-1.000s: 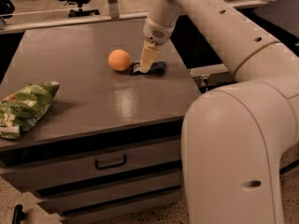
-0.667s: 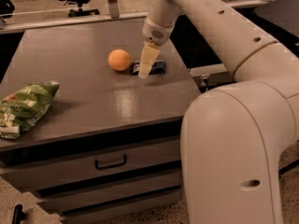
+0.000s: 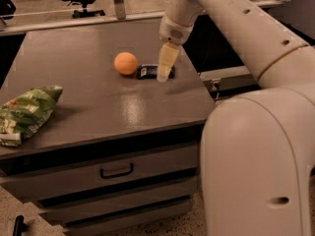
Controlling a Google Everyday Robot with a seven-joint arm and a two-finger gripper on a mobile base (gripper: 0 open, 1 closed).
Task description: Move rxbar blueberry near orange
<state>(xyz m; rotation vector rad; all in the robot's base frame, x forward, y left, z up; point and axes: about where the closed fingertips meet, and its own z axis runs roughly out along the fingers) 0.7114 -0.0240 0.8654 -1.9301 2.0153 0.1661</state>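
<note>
The snack bar (image 3: 146, 72) lies flat on the table (image 3: 98, 102), just beside the orange (image 3: 126, 63), at its 3 o'clock. The gripper (image 3: 162, 76) points down at the bar's 3 o'clock end. I cannot tell if it is open or closed. A green chip bag (image 3: 24, 113) lies well apart, at the orange's 8 o'clock.

One each; orange (image 3: 126, 63), bag (image 3: 27, 113), tool (image 3: 163, 75) over bar (image 3: 146, 72)

The cream gripper (image 3: 163, 75), at 3 o'clock of the flat dark blue rxbar blueberry (image 3: 146, 72), hid its end there.
</note>
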